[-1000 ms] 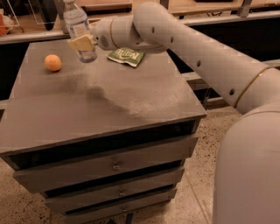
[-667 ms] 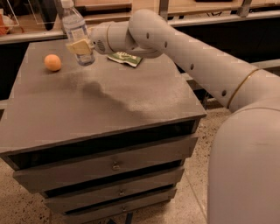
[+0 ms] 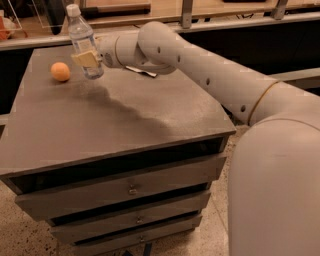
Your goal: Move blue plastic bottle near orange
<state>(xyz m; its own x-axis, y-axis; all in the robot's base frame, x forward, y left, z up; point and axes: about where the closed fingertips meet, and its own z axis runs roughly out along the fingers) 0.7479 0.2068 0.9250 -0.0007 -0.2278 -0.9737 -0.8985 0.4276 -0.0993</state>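
The blue plastic bottle is clear with a white cap and stands upright at the back left of the grey cabinet top, tilted slightly. My gripper is shut on the bottle's lower half, reaching in from the right on a long white arm. The bottle's base is at or just above the surface; I cannot tell which. The orange sits on the top a short way left of the bottle, apart from it.
A flat green snack bag lies behind my arm, mostly hidden. The cabinet has several drawers in front. A wooden shelf and rail run behind the cabinet. My white arm crosses the right side.
My gripper has carried the bottle leftward, closer to the orange. The arm now covers most of the green bag. The orange has not moved.
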